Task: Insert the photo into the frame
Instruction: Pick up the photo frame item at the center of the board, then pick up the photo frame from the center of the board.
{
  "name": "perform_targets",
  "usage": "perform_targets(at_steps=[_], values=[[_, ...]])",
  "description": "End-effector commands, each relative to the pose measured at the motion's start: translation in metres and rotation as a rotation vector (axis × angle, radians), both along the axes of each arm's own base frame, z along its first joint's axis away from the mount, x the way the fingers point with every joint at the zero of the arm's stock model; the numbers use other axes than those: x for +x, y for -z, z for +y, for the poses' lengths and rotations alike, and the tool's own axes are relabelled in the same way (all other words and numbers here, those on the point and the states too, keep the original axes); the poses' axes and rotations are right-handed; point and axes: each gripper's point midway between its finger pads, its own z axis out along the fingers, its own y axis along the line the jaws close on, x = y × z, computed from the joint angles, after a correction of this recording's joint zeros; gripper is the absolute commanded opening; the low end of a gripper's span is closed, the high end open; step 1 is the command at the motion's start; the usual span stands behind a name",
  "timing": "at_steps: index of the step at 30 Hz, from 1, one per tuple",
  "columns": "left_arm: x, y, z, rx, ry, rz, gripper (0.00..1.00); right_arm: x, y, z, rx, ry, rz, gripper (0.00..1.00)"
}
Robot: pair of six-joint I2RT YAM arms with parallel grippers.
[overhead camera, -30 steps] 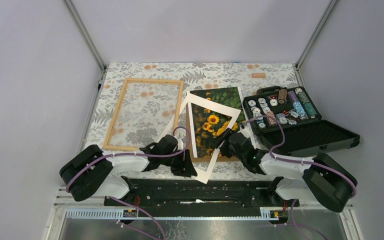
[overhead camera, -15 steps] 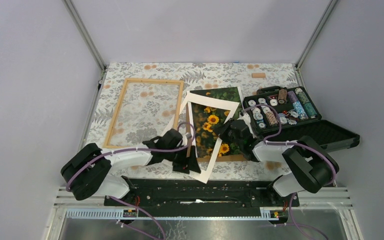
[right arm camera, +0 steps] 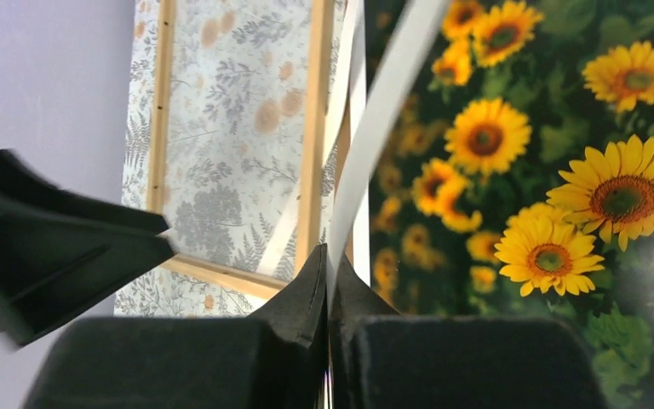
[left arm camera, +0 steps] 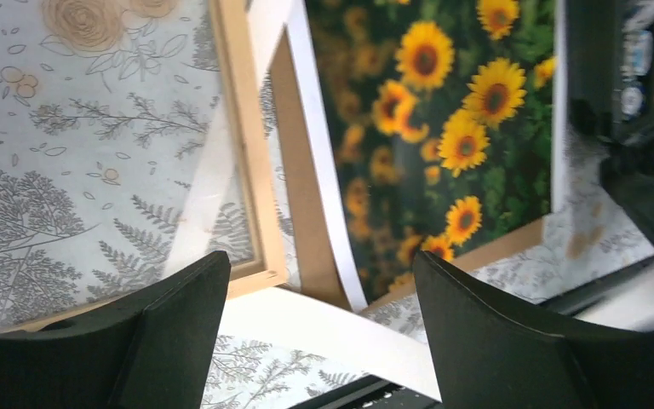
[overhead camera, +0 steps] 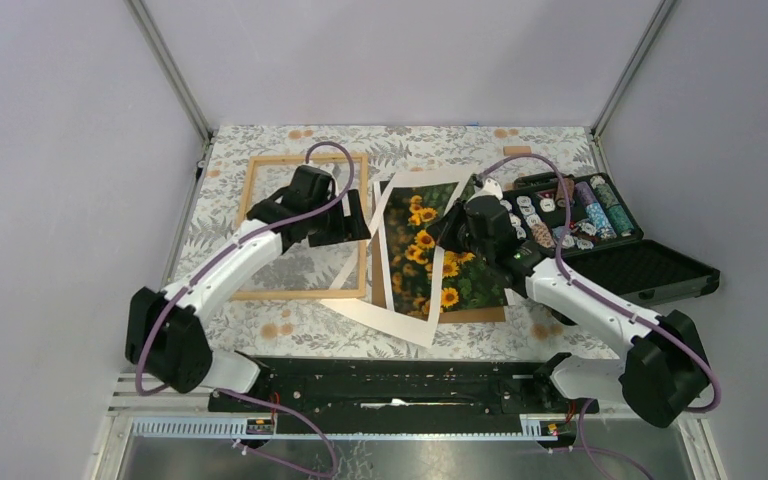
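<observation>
The photo (overhead camera: pixel 422 245) of sunflowers lies flat on a brown backing board (overhead camera: pixel 480 315), right of the frame (overhead camera: pixel 290 294). The light-wood frame lies flat with the patterned cloth showing through its pane. A white mat (overhead camera: pixel 385 320) slants over the photo and under the frame's right rail. My right gripper (overhead camera: pixel 448 232) is shut on the mat's right strip (right arm camera: pixel 379 111), which rises edge-on from between its jaws (right arm camera: pixel 327 273). My left gripper (overhead camera: pixel 352 222) hangs open over the frame's right rail (left arm camera: pixel 243 145). Nothing is between its fingers, and the mat (left arm camera: pixel 324 328) lies below them.
An open black case (overhead camera: pixel 600 250) with poker chips stands to the right of the photo. A small wooden block (overhead camera: pixel 517 151) lies at the far right of the cloth. Grey walls close in both sides.
Both arms have swung from the near edge out over the table. The left gripper has opened and left the mat's near corner. The right gripper has shut on the mat's right strip.
</observation>
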Motion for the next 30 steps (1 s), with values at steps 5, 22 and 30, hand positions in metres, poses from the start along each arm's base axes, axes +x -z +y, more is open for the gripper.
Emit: perform_targets(at_steps=[5,22,30], values=[[0.029,0.053,-0.015,0.134,0.062,0.163,0.67,-0.002,-0.031,-0.007,-0.05,-0.034,-0.038,0.0],[0.043,0.14,-0.022,0.387,0.016,0.268,0.36,-0.009,-0.037,-0.011,-0.015,-0.029,-0.06,0.0],[0.037,0.158,-0.009,0.471,-0.001,0.289,0.19,-0.008,-0.042,-0.016,-0.033,-0.018,-0.079,0.0]])
